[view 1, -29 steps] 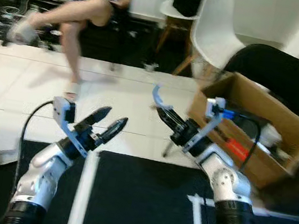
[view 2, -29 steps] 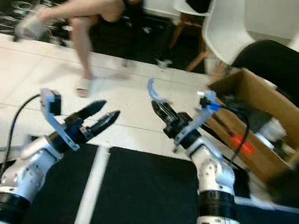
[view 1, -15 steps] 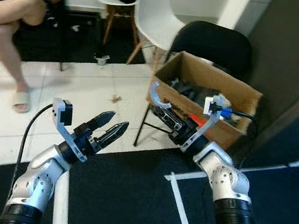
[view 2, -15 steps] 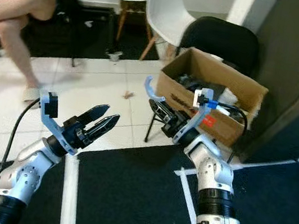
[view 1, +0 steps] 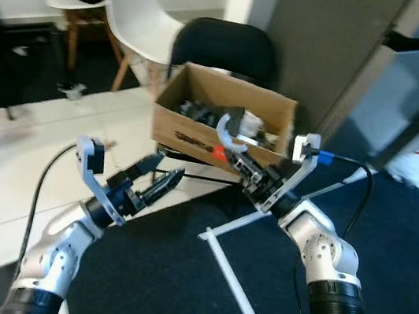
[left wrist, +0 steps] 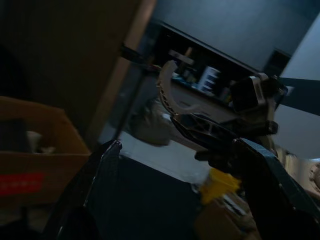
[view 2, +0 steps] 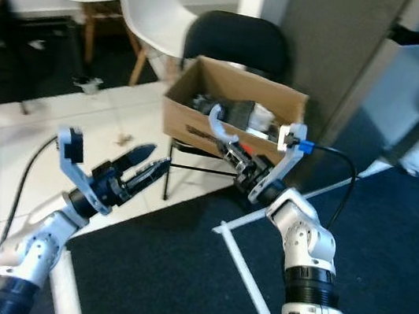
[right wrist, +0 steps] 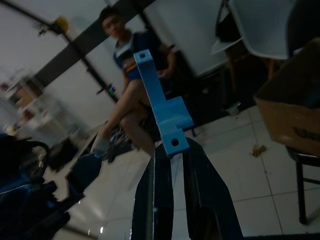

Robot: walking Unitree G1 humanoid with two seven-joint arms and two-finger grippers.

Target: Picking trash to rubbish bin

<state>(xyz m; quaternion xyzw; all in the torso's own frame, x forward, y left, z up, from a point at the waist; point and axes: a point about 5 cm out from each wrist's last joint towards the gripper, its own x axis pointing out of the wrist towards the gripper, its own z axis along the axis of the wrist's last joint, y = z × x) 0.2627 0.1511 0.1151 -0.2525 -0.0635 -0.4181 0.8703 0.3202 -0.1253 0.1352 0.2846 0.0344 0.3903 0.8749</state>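
Blue plastic — a curved bracket piece (view 1: 228,130) — sits pinched at its lower end in my right tool (view 1: 239,155), the 2 black fingers (right wrist: 159,200) closed narrow on it so most of the piece sticks up past the tips. In the right wrist view the same piece shows as a flat blue strip with a hole at each end, clamped just below its lower hole. I hold it raised in front of the cardboard box (view 1: 198,127), near the box's front wall; whether it is over the opening or just short of it I cannot tell. The box rests on the seat of a black chair (view 1: 225,46), its top open, with dark odds and ends and something white inside and a red label on its front.

My left tool (view 1: 154,182) hangs in the air apart from the box, holding nothing — its 2 fingers slightly parted, pointing toward the box. Below both arms lies a dark mat (view 1: 174,279) crossed by a white tape line (view 1: 233,284), with white floor tiles (view 1: 7,173) beside it. A white chair (view 1: 134,6) stands farther back.
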